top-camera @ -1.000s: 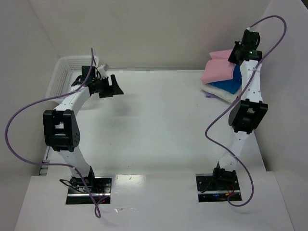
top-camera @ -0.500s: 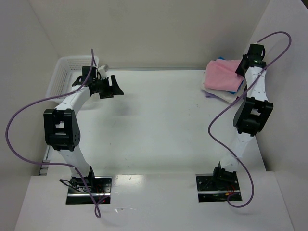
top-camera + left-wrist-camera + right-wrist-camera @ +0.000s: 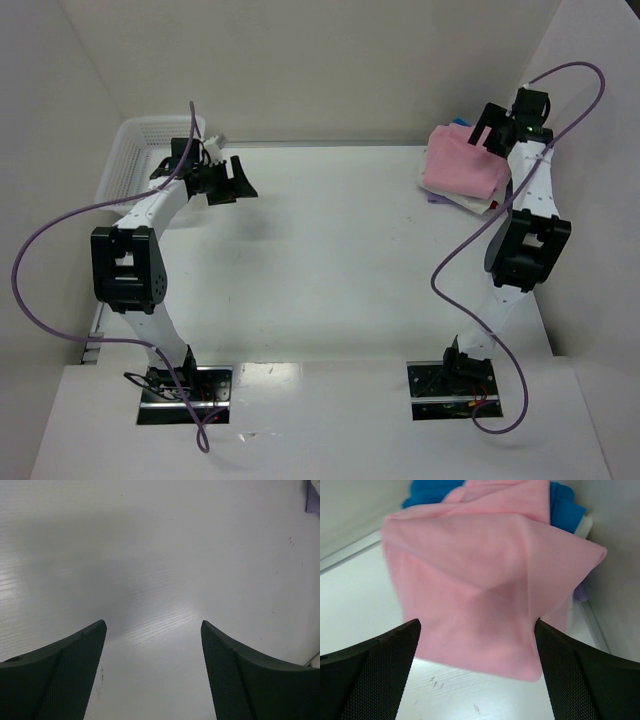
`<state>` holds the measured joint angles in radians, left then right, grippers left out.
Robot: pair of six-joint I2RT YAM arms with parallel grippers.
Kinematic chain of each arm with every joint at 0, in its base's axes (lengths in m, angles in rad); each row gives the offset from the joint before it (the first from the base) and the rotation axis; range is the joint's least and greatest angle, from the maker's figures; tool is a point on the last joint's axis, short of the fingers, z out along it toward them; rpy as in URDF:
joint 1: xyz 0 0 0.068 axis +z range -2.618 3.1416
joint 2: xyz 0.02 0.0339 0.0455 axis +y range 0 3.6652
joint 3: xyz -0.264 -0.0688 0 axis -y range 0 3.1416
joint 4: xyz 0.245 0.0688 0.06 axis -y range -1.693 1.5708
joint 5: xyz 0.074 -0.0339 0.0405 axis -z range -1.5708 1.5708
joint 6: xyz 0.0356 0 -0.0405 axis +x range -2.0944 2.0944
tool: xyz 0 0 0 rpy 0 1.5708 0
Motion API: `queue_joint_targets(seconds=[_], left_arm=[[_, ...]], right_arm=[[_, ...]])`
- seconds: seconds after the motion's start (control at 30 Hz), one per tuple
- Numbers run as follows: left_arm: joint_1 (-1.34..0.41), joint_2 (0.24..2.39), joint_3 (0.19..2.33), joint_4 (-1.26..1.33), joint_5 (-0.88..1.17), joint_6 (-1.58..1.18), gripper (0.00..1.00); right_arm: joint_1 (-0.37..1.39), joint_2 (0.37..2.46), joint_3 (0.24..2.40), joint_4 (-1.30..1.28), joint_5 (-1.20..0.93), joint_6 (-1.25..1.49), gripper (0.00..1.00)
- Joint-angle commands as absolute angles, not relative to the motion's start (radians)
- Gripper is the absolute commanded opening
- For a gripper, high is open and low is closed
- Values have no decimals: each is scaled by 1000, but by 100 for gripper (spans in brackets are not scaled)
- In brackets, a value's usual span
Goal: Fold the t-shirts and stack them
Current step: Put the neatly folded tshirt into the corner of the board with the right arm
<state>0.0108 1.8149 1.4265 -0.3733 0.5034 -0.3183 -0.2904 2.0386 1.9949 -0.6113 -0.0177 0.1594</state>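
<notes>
The t-shirts lie in a stack at the table's back right corner. The light pink t-shirt (image 3: 462, 160) (image 3: 485, 580) is folded on top. Under it the bright blue t-shirt (image 3: 566, 506) peeks out at the far edge, and the white t-shirt (image 3: 472, 202) shows at the near edge. My right gripper (image 3: 488, 130) (image 3: 476, 625) hovers just over the pink t-shirt, open, its fingers above the shirt's far right part without gripping it. My left gripper (image 3: 240, 177) (image 3: 153, 624) hangs open over bare table at the back left, holding nothing.
A white mesh basket (image 3: 130, 150) stands at the back left corner, next to the left arm. A small purple scrap (image 3: 432, 197) (image 3: 580, 592) pokes out beneath the stack. White walls close in behind and to the right of the stack.
My right gripper went from shut on the lifted pink t-shirt to open. The pink t-shirt dropped flat over the blue one. The left arm has not moved.
</notes>
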Motion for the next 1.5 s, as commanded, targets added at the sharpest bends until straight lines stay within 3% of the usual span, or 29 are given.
queue_joint_targets(seconds=[0.0, 0.27, 0.43, 0.7, 1.1, 1.2, 1.27, 1.37, 1.43, 1.47], left_arm=[[2, 1792, 1454, -353, 537, -318, 84], [-26, 1773, 1557, -428, 502, -272, 85], [-54, 1752, 1641, -501, 439, -222, 85], [-85, 1633, 1602, -512, 426, -213, 85], [-104, 1452, 1405, -492, 426, -233, 86], [-104, 1440, 1381, -492, 417, -233, 86], [-104, 1441, 1381, -492, 407, -233, 88], [-104, 1464, 1395, -492, 407, -233, 88], [-104, 1497, 1407, -492, 416, -233, 88], [-104, 1508, 1431, -492, 416, -242, 88]], right_arm=[[-265, 1847, 1973, -520, -64, 176, 100], [-256, 1699, 1871, -566, 21, 234, 100], [-279, 1493, 1627, -460, 61, 306, 100], [-301, 1324, 1467, -525, 123, 275, 100], [-301, 1627, 1614, -385, -68, 309, 100], [-291, 1751, 1695, -376, -95, 330, 85], [-280, 1829, 1749, -376, -95, 330, 55], [-242, 1890, 1815, -376, -47, 341, 19], [-213, 1948, 1843, -376, -17, 330, 5], [-204, 1968, 1877, -376, 12, 330, 3]])
